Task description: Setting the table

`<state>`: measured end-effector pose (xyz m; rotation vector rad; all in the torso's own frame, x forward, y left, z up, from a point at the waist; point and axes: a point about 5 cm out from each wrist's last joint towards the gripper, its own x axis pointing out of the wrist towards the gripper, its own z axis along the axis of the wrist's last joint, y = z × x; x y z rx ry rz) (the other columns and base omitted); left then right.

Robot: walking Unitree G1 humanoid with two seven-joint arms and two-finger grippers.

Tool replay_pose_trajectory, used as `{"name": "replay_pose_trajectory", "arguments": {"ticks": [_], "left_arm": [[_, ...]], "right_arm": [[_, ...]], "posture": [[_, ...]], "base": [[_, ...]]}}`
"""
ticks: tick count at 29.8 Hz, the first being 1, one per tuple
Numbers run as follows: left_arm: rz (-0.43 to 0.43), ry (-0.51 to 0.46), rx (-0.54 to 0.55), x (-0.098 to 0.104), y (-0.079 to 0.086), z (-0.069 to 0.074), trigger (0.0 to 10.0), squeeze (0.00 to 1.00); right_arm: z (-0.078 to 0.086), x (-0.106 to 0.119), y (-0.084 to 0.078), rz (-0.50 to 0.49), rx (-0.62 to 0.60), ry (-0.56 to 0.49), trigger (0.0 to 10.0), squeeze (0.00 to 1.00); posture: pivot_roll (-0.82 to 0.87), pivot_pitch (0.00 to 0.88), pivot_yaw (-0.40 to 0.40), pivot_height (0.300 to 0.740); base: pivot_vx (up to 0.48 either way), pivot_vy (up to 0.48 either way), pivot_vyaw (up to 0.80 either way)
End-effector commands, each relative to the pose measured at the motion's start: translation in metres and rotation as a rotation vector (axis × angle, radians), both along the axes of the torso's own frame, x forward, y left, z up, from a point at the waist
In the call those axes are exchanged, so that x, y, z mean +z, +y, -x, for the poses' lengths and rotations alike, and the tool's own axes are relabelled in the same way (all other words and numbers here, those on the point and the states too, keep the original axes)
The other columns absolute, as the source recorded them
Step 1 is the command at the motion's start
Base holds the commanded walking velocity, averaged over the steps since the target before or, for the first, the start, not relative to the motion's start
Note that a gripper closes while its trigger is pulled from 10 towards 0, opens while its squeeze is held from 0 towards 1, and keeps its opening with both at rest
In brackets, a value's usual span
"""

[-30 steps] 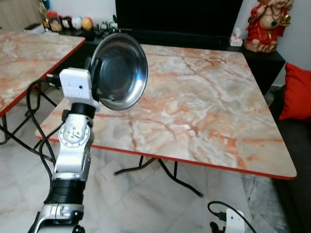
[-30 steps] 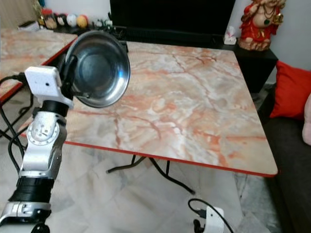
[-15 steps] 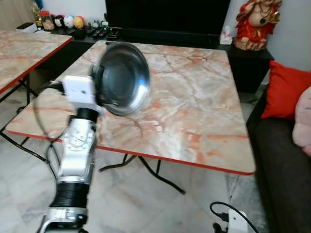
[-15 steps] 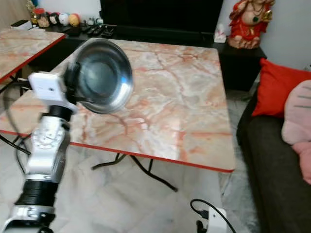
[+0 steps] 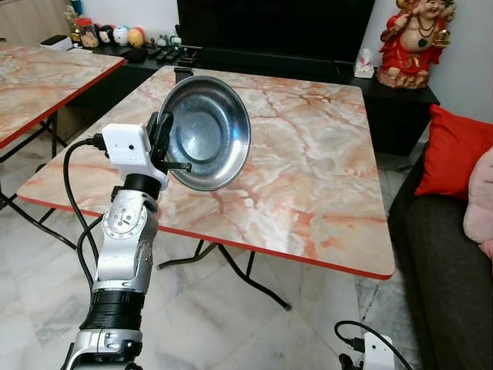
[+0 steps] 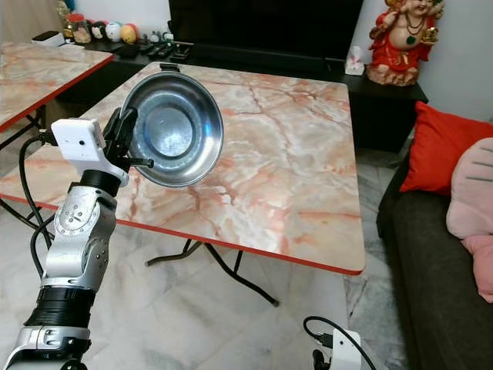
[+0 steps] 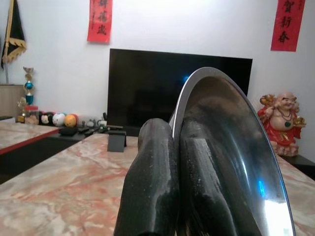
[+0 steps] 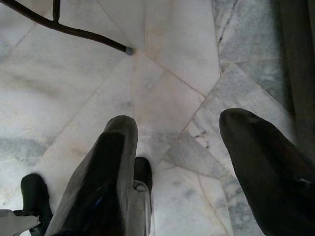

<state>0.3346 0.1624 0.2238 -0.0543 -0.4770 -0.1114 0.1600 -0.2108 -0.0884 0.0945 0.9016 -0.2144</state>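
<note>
My left gripper point(image 5: 165, 139) is shut on the rim of a round steel plate point(image 5: 208, 132), holding it up on edge above the near left part of the marble-patterned table point(image 5: 308, 177). The plate's hollow side faces me. In the left wrist view the two black fingers point(image 7: 150, 182) pinch the plate's rim point(image 7: 231, 147) between them. My right gripper point(image 8: 177, 162) hangs low over the pale stone floor point(image 8: 98, 98), open with nothing between its fingers.
A second marble table point(image 5: 38, 77) stands at the left. Behind the table are a dark TV unit point(image 5: 269, 31), small ornaments point(image 5: 115, 35) and a red figurine point(image 5: 408, 38). A dark sofa with a red cushion point(image 5: 454, 154) is at the right. Cables point(image 5: 362, 339) run along my arms.
The camera has shifted, bringing the sofa and cushions into view at the right. The left gripper still holds the plate on edge over the table's near left part.
</note>
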Motion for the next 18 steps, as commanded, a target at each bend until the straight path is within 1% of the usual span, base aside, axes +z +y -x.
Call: {"name": "replay_pose_trajectory", "arguments": {"ticks": [1, 2, 3, 7, 8, 18], "left_arm": [[0.008, -0.012, -0.017, 0.004, -0.001, 0.001, 10.0, 0.00], [0.008, -0.009, -0.017, 0.004, -0.001, 0.001, 10.0, 0.00], [0.008, -0.009, -0.017, 0.004, -0.001, 0.001, 10.0, 0.00], [0.010, -0.002, -0.018, 0.004, -0.001, 0.001, 10.0, 0.00], [0.010, -0.001, -0.018, 0.003, -0.001, 0.001, 10.0, 0.00], [0.012, 0.023, -0.009, 0.000, 0.002, 0.000, 10.0, 0.00]], "right_arm": [[0.003, -0.001, -0.002, -0.001, -0.015, 0.011, 10.0, 0.00], [0.000, -0.001, 0.001, -0.003, -0.012, 0.008, 10.0, 0.00], [0.000, -0.001, 0.001, -0.003, -0.012, 0.008, 10.0, 0.00], [-0.009, 0.001, 0.016, -0.009, 0.003, -0.006, 10.0, 0.00], [-0.010, 0.001, 0.017, -0.010, 0.004, -0.006, 10.0, 0.00], [-0.005, 0.001, 0.008, -0.003, -0.002, -0.011, 10.0, 0.00]], "posture": [[0.04, 0.000, -0.038, 0.740], [0.04, 0.000, -0.038, 0.740], [0.04, 0.000, -0.038, 0.740], [0.04, 0.000, -0.040, 0.740], [0.04, 0.000, -0.040, 0.740], [0.04, 0.000, -0.042, 0.740]], "base": [[0.000, 0.000, 0.00], [0.000, 0.000, 0.00], [0.000, 0.000, 0.00], [0.000, 0.000, 0.00], [0.000, 0.000, 0.00], [0.000, 0.000, 0.00]]}}
